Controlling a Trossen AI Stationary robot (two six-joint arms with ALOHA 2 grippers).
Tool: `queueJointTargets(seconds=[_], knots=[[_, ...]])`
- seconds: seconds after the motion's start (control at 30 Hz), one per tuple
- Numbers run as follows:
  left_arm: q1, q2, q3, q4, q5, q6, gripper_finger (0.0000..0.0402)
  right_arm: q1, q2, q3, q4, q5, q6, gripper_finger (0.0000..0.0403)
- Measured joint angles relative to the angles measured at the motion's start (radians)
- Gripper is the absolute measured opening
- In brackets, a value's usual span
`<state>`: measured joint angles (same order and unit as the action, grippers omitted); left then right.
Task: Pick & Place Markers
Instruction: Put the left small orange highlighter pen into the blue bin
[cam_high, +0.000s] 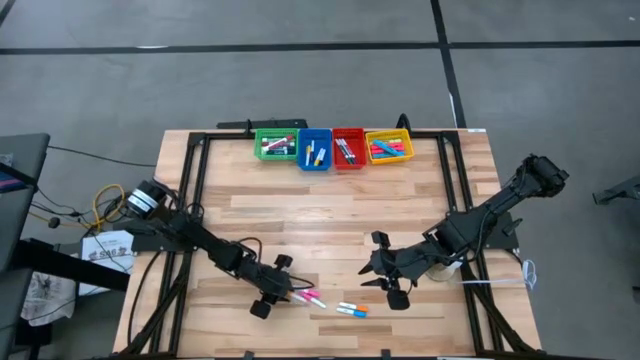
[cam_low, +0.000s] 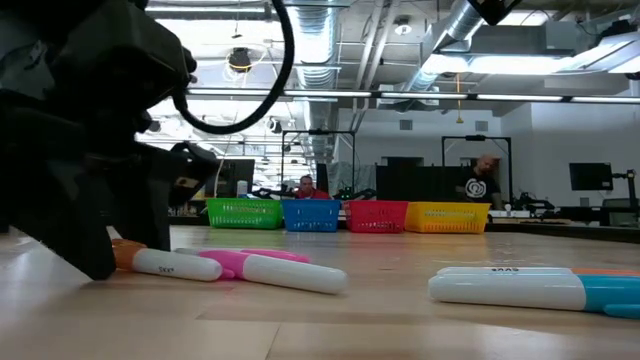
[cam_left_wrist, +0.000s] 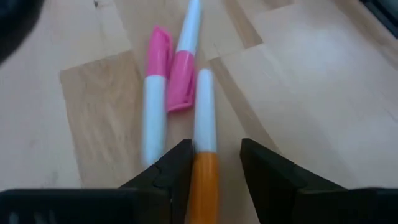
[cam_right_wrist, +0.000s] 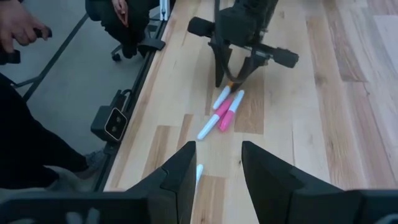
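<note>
A: Left gripper status?
B: Lowered at the table's near edge. Jaws part-open, straddling the orange marker; whether they grip it I cannot tell.
A: Obstructions?
B: Two pink markers lie just beyond it, touching one another. One blue-capped and one orange-capped marker lie nearby toward the right.
A: Right gripper?
B: Hovering above the table, jaws part-open, holding nothing.
A: Other items?
B: Four bins at the far edge, holding markers. A person's hand shows beyond the table.

Pale striped wood tabletop, green bin, blue bin, red bin, yellow bin, pink-capped white markers, orange-capped white marker, black left gripper
</note>
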<state>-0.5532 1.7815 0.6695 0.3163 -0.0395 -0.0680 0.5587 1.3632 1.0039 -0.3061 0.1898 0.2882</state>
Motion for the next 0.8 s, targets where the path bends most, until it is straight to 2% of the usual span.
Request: queueJointTargets(seconds=[0.27,0.43,0.63,0.8], knots=[[-0.002,0.017,0.004,0.007,0.018,0.003,0.013,0.0,0.0,0.0,0.0,0.001,0.0,0.0118],[-0.004,0.017,0.004,0.005,0.025,-0.027,0.0099,0.0,0.0,0.0,0.001,0.001,0.0,0.0118],[-0.005,0.018,0.003,0.012,0.032,-0.17,0.0041,0.0,0.0,0.0,0.001,0.001,0.006,0.0118],[-0.017,0.009,-0.001,0.033,0.02,-0.275,0.0038,0.0,0.0,0.0,0.001,0.0,0.061,0.0118]])
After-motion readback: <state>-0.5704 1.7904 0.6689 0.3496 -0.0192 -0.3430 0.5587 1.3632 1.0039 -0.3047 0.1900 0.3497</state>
